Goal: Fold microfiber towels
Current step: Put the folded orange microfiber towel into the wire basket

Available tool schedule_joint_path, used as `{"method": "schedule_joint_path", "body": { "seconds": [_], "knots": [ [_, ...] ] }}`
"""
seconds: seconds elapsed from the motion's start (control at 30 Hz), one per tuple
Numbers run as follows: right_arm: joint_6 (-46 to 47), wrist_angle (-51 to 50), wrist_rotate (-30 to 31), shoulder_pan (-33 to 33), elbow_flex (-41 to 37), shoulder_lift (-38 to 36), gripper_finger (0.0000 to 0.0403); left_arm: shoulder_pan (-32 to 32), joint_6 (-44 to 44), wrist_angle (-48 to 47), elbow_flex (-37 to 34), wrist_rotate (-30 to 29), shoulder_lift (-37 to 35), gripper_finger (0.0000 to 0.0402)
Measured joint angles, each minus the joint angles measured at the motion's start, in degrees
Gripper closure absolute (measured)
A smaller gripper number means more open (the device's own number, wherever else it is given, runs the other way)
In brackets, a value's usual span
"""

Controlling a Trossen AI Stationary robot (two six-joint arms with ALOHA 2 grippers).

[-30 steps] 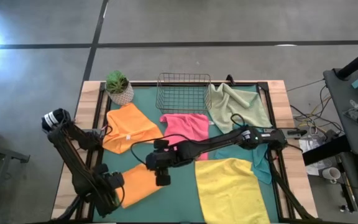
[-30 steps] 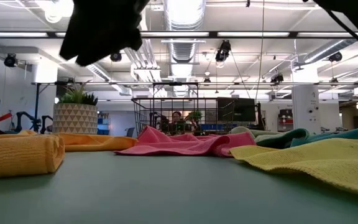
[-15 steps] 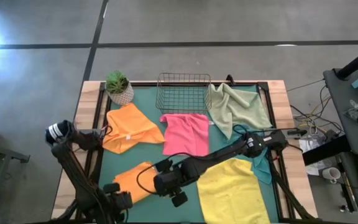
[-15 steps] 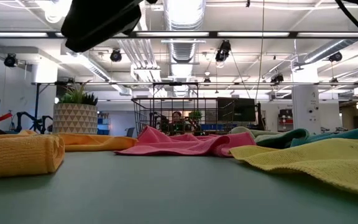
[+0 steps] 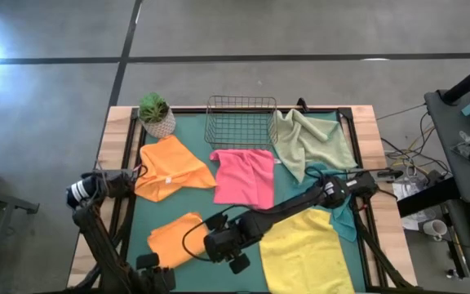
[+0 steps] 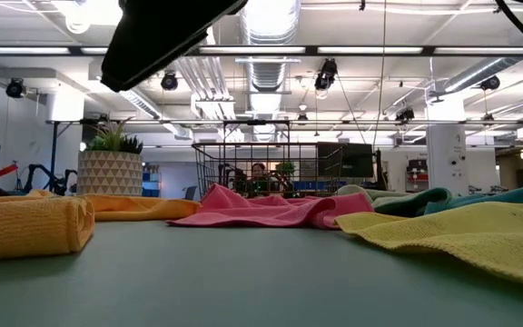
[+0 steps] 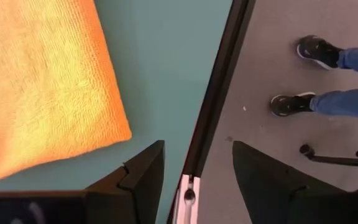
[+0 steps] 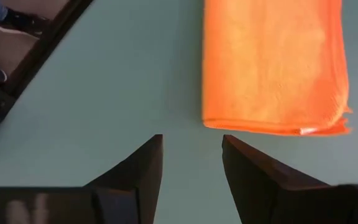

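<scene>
On green mat (image 5: 194, 208) w/ strewn towels (image 5: 246, 175), both arms' jaws spread, empty; ceiling lights behind.

Near my edge of the mat lies a folded orange towel (image 5: 175, 238), neat and flat. Another orange towel (image 5: 169, 167) sprawls loosely farther back, the pink towel (image 5: 246, 175) beside it. The yellow towel (image 5: 304, 251) lies spread, the sage towel (image 5: 310, 140) rumpled, and the teal towel (image 5: 343, 216) mostly hidden, I think.
</scene>
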Motion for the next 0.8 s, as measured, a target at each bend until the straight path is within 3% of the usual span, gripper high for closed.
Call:
{"method": "schedule_joint_path", "body": {
  "seconds": [0.13,0.27,0.63,0.8],
  "knots": [
    [-0.3,2.9,0.0,0.4,-0.5,0.0,0.0248,-0.2,0.0,-5.9,2.5,-4.7,1.2,0.0228],
    [-1.4,6.6,0.0,0.2,-1.5,0.0,0.0252,-0.2,0.0,-7.7,-0.1,-6.7,1.3,0.0228],
    [-5.7,19.3,0.5,0.2,-7.1,0.0,0.0256,-0.2,0.0,-5.1,-5.1,-7.5,1.4,0.0228],
    [-5.8,22.4,0.5,-0.1,-10.6,0.0,0.0259,-0.2,-0.1,0.5,-8.0,-8.8,1.4,0.0228]
  ]
}}
